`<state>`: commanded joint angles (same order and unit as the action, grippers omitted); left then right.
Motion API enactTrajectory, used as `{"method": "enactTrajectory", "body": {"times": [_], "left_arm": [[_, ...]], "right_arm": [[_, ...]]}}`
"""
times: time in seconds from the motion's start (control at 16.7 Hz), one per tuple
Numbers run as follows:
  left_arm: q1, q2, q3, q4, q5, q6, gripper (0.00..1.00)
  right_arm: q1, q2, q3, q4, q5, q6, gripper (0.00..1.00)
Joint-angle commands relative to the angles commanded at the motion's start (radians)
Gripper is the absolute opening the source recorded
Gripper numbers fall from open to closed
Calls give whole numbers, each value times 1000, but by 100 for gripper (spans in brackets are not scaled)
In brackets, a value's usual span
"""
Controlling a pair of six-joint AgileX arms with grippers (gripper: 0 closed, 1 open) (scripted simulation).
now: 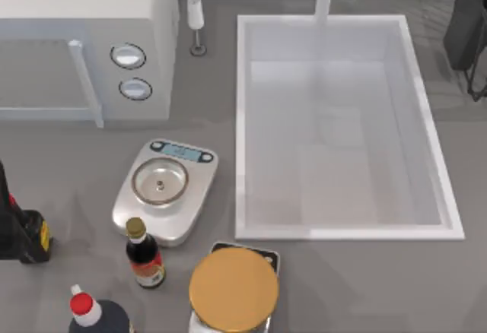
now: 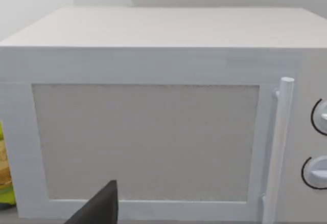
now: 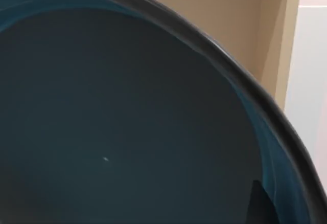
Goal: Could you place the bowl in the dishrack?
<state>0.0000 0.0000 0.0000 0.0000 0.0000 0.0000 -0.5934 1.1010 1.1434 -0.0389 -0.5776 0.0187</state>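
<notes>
Up close in the right wrist view, the teal inside of the bowl and its dark rim are seen against a tan wall, with a dark finger just at the rim; whether the right jaws grip it cannot be told. The right arm is out of the top view, while the left arm is parked at the left edge, facing the microwave, and its jaw state cannot be told either.

Sink open; scales, bottles crowd front-left
</notes>
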Motion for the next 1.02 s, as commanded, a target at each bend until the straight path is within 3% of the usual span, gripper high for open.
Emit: {"method": "enactTrajectory", "body": {"times": [0.66, 1.02], "left_arm": [[0, 0, 0, 0, 0, 0, 100], [0, 0, 0, 0, 0, 0, 100]], "right_arm": [[239, 611, -134, 763, 252, -3, 0], [287, 696, -165, 862, 300, -2, 0]]}}
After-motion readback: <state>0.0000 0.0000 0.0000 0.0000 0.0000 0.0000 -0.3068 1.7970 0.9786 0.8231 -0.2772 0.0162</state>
